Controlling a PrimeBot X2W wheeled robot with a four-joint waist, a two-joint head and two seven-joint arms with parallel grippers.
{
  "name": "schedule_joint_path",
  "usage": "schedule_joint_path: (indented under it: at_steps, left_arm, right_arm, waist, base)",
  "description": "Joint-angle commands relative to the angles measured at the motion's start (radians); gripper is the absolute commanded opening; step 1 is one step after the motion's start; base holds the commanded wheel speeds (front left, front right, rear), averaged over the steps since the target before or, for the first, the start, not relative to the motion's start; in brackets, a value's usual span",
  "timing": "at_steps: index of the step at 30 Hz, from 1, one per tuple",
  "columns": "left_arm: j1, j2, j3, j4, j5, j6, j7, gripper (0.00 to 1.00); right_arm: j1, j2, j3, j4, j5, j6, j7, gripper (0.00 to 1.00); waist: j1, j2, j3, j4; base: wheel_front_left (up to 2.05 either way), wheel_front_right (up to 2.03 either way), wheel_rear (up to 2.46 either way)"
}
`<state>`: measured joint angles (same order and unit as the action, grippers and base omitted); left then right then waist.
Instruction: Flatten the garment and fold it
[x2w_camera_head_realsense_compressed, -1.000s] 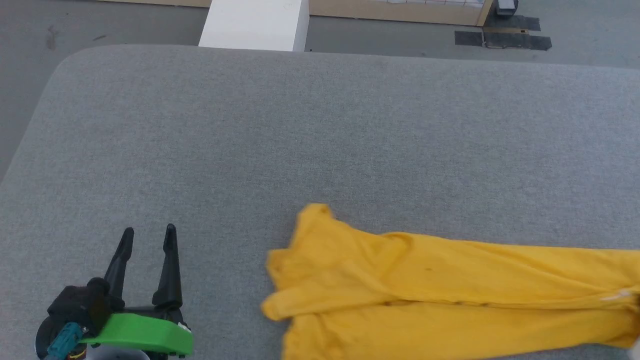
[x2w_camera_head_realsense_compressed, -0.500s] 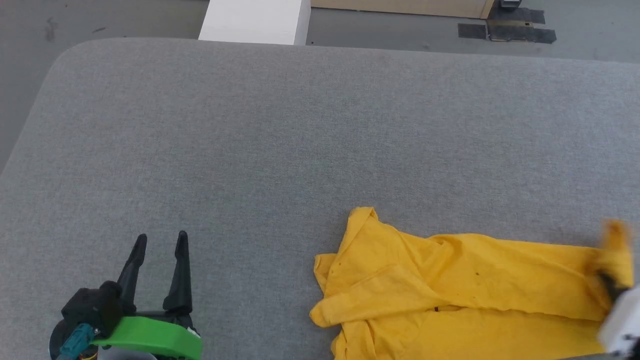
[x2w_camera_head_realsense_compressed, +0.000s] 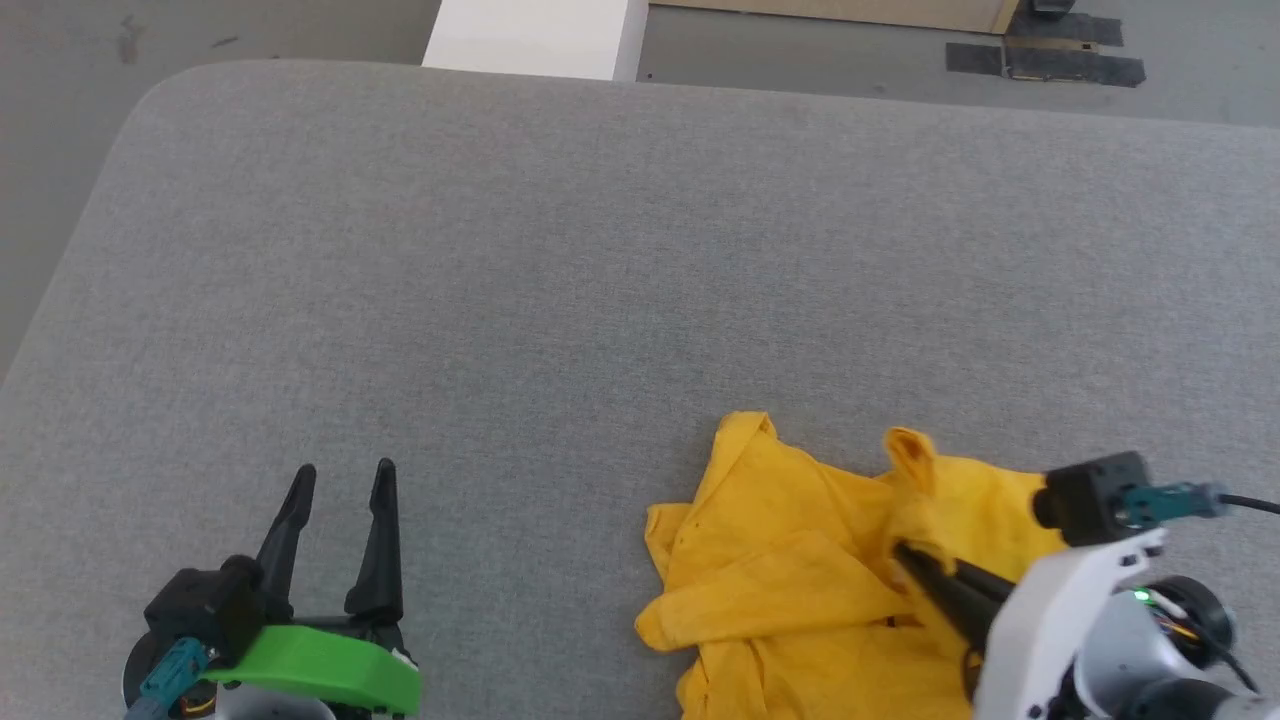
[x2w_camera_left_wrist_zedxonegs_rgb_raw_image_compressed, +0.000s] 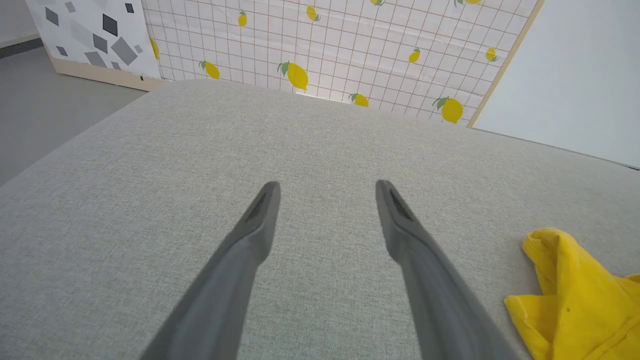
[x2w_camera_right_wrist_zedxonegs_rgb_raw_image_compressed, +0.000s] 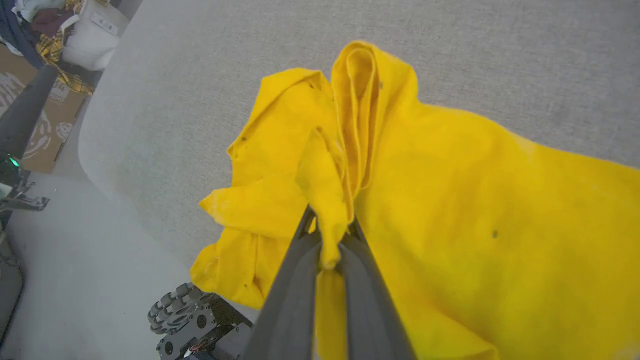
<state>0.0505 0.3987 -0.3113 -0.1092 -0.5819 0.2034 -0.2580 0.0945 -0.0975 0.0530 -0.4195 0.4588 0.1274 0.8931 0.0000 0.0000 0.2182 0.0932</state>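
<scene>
Right fingers (x2w_camera_right_wrist_zedxonegs_rgb_raw_image_compressed: 303, 252): clenched on a bunched fold of the garment (x2w_camera_head_realsense_compressed: 790, 540), with the pinched cloth standing up in a narrow ridge just beyond the tips.
Left fingers (x2w_camera_left_wrist_zedxonegs_rgb_raw_image_compressed: 260, 215): released and spread wide, grasping nothing, over bare worktop (x2w_camera_head_realsense_compressed: 560, 260) by its near edge towards the left corner, well apart from the cloth.
Garment: a long yellow strip at the worktop's near edge, right of the middle, its right end being carried over to the left. Its layers overlapped, and one loose flap pointed towards the left side. No print showed.
Done: by my reading the cloth had been laid out and folded lengthwise into a strip; a crosswise fold was under way.
Left: laying the right end over to finish this fold, then tidying and any last folds. No second grip from the free side looked needed.
</scene>
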Motion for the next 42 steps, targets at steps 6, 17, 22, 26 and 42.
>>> schedule_joint_path:
  at_steps: [6, 17, 22, 26, 42]
  left_arm:
    - [-0.03, -0.018, 0.006, 0.007, 0.001, -0.007, -0.004, 1.0]
    - [-0.033, -0.03, 0.004, 0.024, -0.003, -0.015, -0.004, 1.0]
    - [-0.038, -0.041, -0.001, 0.033, -0.006, -0.023, -0.004, 1.0]
    - [-0.038, -0.043, -0.001, 0.042, -0.008, -0.028, -0.004, 1.0]
    - [-0.019, -0.033, -0.013, 0.043, -0.009, -0.032, 0.003, 1.0]
  right_arm:
    - [-0.06, -0.003, 0.129, 0.038, 0.026, 0.003, -0.03, 0.0]
    - [-0.175, 0.041, 0.317, 0.261, -0.01, 0.003, -0.171, 0.0]
    - [-0.224, 0.046, 0.348, 0.418, -0.064, 0.003, -0.26, 0.0]
    - [-0.247, 0.047, 0.36, 0.509, -0.074, 0.003, -0.314, 1.0]
    - [-0.208, 0.047, 0.159, 0.38, -0.118, 0.003, -0.414, 1.0]
  waist:
    - [0.0, 0.0, 0.009, 0.028]
    - [0.0, 0.0, 0.004, 0.051]
    - [0.0, 0.0, 0.003, 0.062]
    - [0.0, 0.0, 0.0, 0.066]
    - [0.0, 0.0, -0.061, 0.023]
  base:
    - [0.0, 0.0, 0.0]
    - [0.0, 0.0, 0.0]
    - [0.0, 0.0, 0.0]
    - [0.0, 0.0, 0.0]
    - [0.0, 0.0, 0.0]
